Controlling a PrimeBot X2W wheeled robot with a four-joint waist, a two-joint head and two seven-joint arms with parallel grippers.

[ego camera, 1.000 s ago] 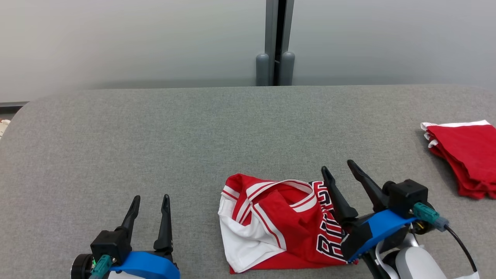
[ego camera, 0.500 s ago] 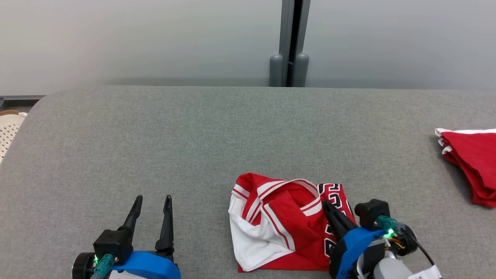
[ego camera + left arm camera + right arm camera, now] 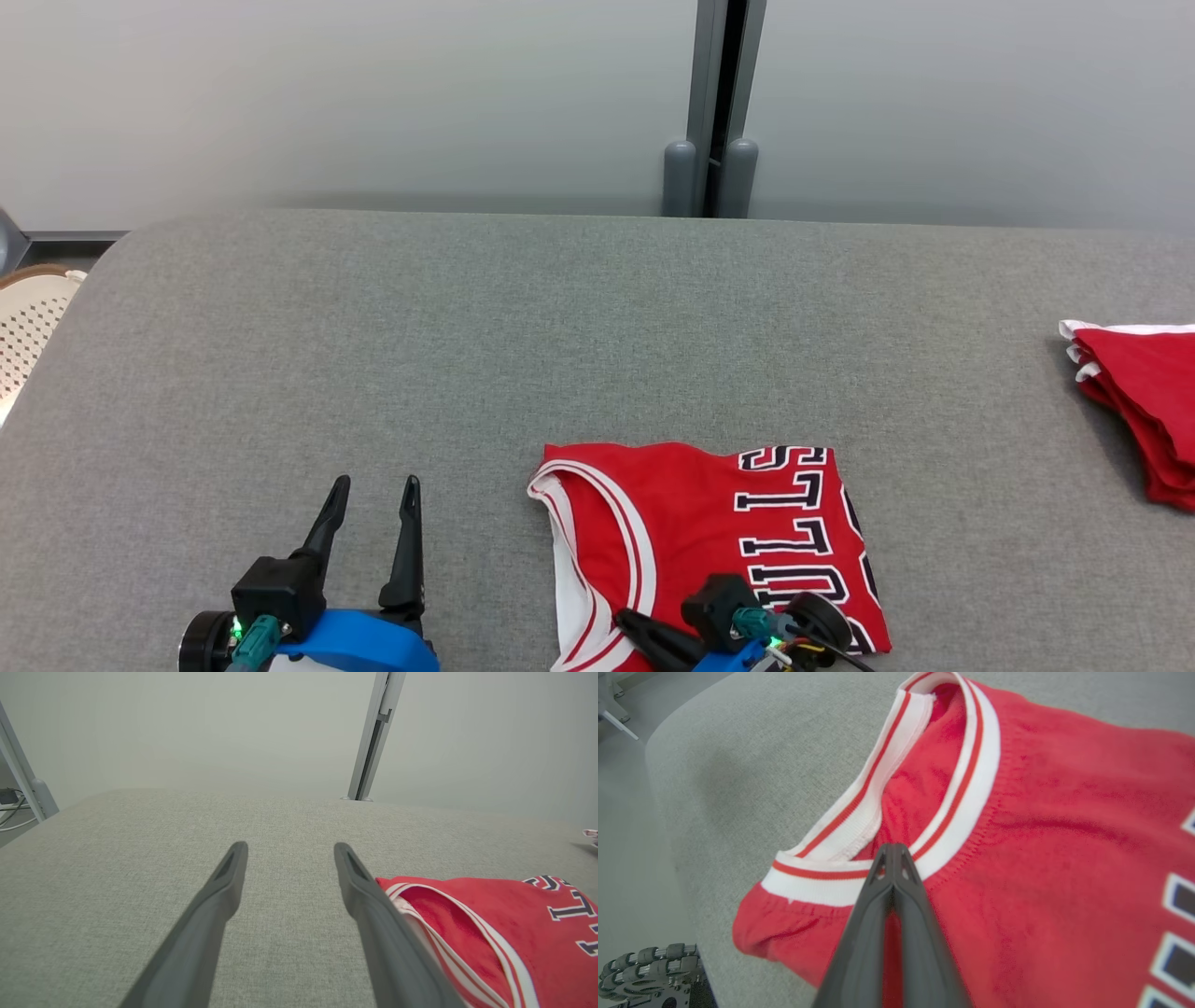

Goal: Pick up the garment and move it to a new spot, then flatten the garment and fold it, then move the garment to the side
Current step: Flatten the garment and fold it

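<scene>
The garment [image 3: 709, 523], a red jersey with white trim and dark lettering, lies flat on the grey table [image 3: 467, 327] near its front edge. It also shows in the left wrist view [image 3: 490, 919] and the right wrist view [image 3: 1041, 812]. My right gripper [image 3: 624, 618] reaches in from the bottom edge, pointing left over the jersey. Its fingers are shut, tips [image 3: 893, 851] together on the white and red neckline trim. My left gripper [image 3: 376, 485] stands open to the left of the jersey, just above bare table [image 3: 289, 849].
A stack of folded red cloths [image 3: 1139, 401] sits at the table's right edge. A pale perforated basket [image 3: 28, 317] stands off the left end. A grey post [image 3: 714, 177] rises behind the table. The robot's wheel [image 3: 644, 975] shows below the table's front edge.
My right gripper closed on the crumpled jersey and drew back toward the front edge. The jersey now lies flat with its lettering up. The camera has shifted. The left gripper stayed open.
</scene>
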